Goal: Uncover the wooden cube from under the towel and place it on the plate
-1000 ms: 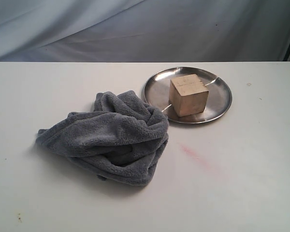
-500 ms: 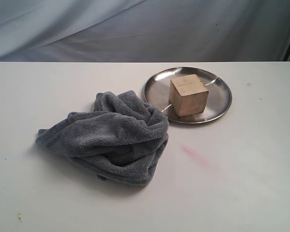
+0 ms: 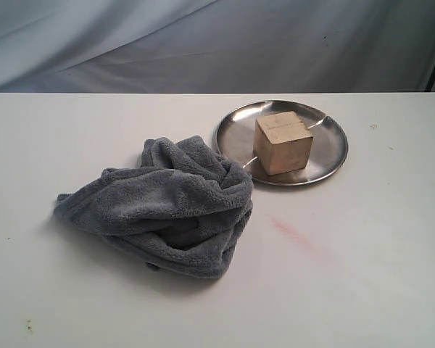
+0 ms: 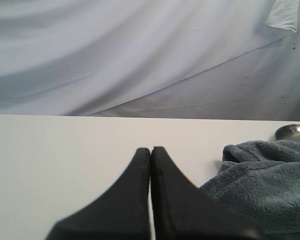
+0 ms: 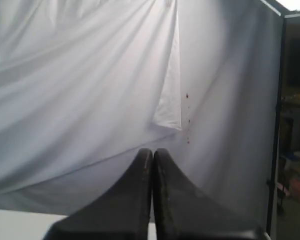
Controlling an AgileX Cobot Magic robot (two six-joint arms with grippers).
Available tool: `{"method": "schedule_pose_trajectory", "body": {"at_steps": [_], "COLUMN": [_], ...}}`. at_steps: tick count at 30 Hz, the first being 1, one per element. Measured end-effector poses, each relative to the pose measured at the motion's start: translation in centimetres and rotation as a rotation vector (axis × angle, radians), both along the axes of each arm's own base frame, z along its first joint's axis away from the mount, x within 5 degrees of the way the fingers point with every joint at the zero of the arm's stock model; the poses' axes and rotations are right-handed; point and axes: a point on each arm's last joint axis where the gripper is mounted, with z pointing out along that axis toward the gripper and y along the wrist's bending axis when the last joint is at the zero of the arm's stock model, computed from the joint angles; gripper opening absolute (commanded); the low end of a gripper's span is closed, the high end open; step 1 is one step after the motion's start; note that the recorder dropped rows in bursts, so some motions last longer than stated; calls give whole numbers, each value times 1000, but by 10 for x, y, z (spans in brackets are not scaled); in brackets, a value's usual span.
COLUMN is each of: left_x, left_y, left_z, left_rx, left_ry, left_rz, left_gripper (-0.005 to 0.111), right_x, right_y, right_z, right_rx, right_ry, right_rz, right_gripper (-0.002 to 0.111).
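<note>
The wooden cube (image 3: pixel 282 141) stands uncovered on the steel plate (image 3: pixel 330 156) at the back right of the white table. The grey-blue towel (image 3: pixel 167 204) lies crumpled in a heap left of the plate, its edge close to the rim. Neither arm shows in the exterior view. My left gripper (image 4: pixel 150 149) is shut with nothing in it, low over the table, with the towel (image 4: pixel 262 185) to one side and a sliver of the plate (image 4: pixel 294 131) beyond. My right gripper (image 5: pixel 152 150) is shut and empty, facing the backdrop.
A white cloth backdrop (image 3: pixel 203 43) hangs behind the table. A faint pink smear (image 3: pixel 293 233) marks the tabletop in front of the plate. A dark frame post (image 5: pixel 277 125) stands at the backdrop's edge in the right wrist view.
</note>
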Motion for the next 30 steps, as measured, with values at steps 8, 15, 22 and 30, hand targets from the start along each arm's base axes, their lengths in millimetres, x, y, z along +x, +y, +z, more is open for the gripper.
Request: {"method": "schedule_pose_trajectory", "body": {"at_steps": [8,15,22,30], "left_x": [0,0,0,0], "left_y": [0,0,0,0], "left_z": [0,0,0,0], "left_rx": [0,0,0,0], "left_ry": [0,0,0,0], "left_rz": [0,0,0,0], "left_gripper": [1,1,1,1], "right_x": [40,54,56,56], "right_y": [6,12,13,13], "right_z": [-83,-121,-129,-136], "right_rx": [7,85,28,-90], "right_ry": [230,170,135,199], "right_rz": [16,74,73,52], "right_gripper": [0,0,0,0]}}
